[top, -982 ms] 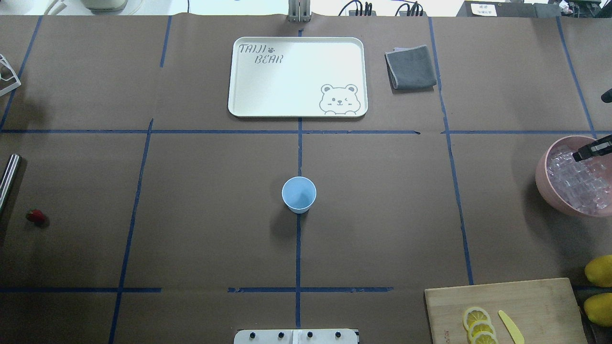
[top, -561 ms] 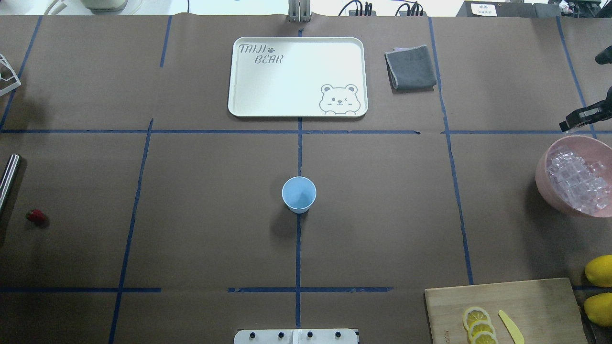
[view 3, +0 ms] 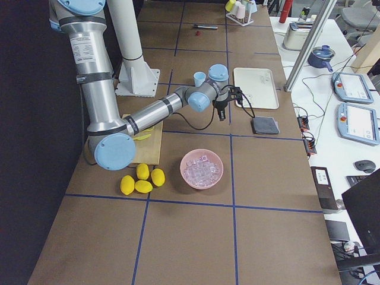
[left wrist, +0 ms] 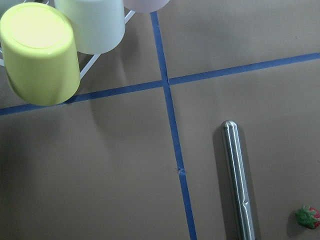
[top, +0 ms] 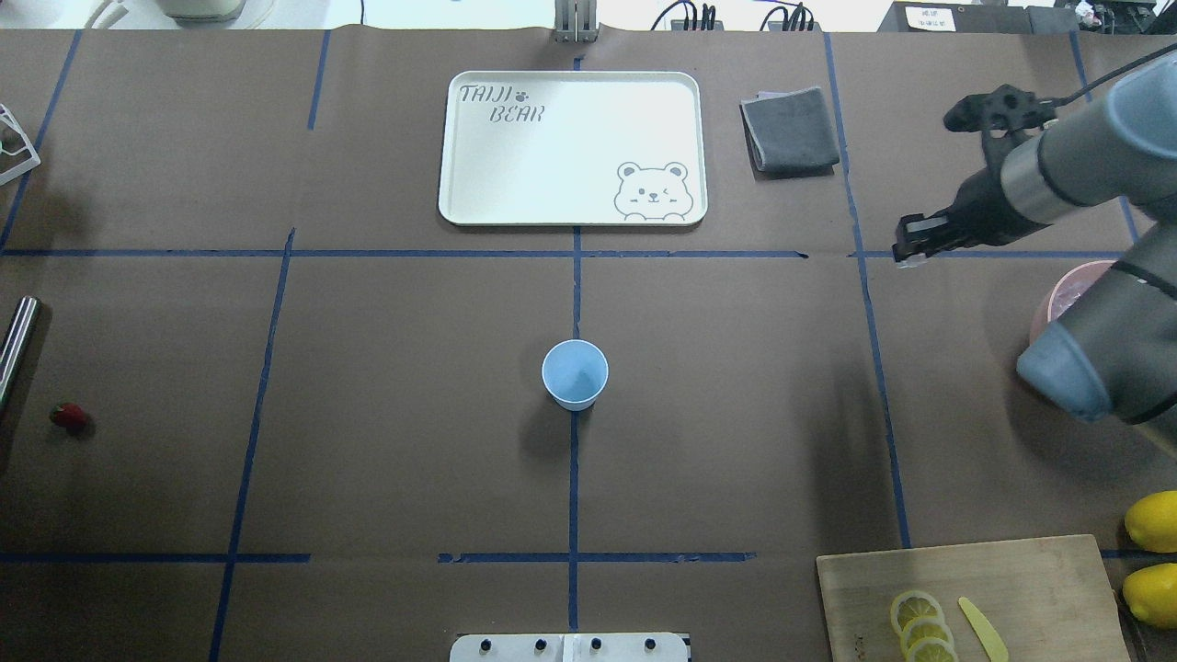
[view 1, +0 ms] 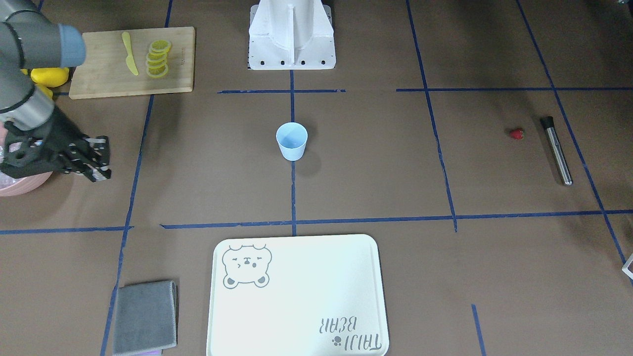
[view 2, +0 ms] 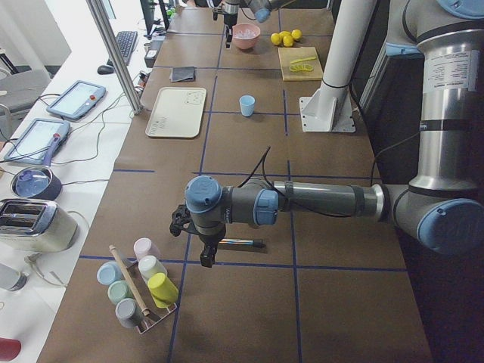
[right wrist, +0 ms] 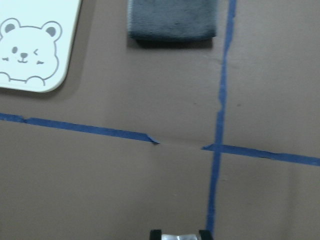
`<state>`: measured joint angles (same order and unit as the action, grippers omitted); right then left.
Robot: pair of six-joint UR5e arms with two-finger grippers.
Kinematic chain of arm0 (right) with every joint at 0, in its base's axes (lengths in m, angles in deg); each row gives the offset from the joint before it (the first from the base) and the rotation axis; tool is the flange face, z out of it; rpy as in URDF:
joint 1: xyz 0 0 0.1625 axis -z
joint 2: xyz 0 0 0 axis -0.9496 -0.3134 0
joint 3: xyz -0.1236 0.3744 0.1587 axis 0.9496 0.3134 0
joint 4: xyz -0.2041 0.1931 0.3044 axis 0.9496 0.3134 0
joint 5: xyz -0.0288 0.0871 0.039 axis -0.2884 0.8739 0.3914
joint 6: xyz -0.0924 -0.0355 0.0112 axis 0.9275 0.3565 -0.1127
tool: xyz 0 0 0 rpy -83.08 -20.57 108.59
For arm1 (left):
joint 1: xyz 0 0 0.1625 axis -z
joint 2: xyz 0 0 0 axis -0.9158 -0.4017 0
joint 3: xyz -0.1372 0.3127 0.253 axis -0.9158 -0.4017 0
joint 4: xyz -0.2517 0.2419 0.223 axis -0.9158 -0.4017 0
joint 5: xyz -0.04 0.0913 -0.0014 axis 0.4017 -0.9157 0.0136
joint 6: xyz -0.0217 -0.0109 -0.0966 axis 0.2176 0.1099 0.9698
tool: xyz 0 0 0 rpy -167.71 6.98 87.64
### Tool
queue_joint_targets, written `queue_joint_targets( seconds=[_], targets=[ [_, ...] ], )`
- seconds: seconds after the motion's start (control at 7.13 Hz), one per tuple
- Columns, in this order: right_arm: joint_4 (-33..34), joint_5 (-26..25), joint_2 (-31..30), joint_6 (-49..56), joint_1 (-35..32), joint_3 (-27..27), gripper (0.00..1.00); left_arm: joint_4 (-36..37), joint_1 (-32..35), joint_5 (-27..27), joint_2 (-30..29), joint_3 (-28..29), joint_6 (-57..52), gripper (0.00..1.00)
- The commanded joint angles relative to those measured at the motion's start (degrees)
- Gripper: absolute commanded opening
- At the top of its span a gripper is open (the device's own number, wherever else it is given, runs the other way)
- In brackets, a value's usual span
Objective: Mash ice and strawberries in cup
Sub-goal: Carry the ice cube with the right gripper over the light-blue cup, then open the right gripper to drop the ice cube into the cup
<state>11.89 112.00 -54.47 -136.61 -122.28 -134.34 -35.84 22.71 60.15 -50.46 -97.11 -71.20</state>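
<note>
The pale-blue cup [top: 575,372] stands upright at the table's centre and also shows in the front view [view 1: 292,141]. My right gripper [top: 912,248] hovers right of the cup and beyond it, near a tape crossing. In the right wrist view its fingertips [right wrist: 156,233] are shut on a clear ice cube [right wrist: 179,236]. More ice [view 3: 202,169] fills the pink bowl [view 3: 185,178]. The strawberry [top: 69,416] lies at the far left, beside a metal rod [top: 17,345]. My left gripper [view 2: 206,253] hangs above that rod; I cannot tell whether it is open or shut.
A white bear tray [top: 570,147] and a grey cloth [top: 789,129] lie at the back. A cutting board [top: 1011,570] with lemon slices and whole lemons [top: 1151,519] are at the front right. A rack of cups [view 2: 140,291] stands past the left gripper.
My right gripper has risen out of the pink bowl and swung left over the table, toward the centre. The cup and strawberry have not moved.
</note>
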Motion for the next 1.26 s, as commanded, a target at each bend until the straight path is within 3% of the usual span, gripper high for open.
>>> queue_joint_targets(
  seconds=[0.0, 0.14, 0.42, 0.98, 1.12],
  targets=[
    [10.70, -10.54, 13.56, -14.39, 12.44, 0.50, 0.05, -0.03, 0.01, 0.00, 0.07, -0.05, 0.00, 1.00],
    [17.74, -14.24, 21.65, -20.18, 16.40, 1.73, 0.05, -0.03, 0.01, 0.09, 0.07, -0.05, 0.00, 1.00],
    [18.87, -18.90, 29.43, -28.74, 21.95, 5.93, 0.05, -0.03, 0.01, 0.09, 0.07, -0.05, 0.00, 1.00],
    [19.66, -23.41, 31.22, -31.67, 27.16, 7.71, 0.08, -0.03, -0.07, 0.09, -0.02, -0.05, 0.00, 1.00],
    [19.57, -23.50, 30.96, -31.67, 27.78, 7.98, 0.98, -0.03, -0.07, 0.00, 0.06, 0.03, 0.00, 1.00]
  ],
)
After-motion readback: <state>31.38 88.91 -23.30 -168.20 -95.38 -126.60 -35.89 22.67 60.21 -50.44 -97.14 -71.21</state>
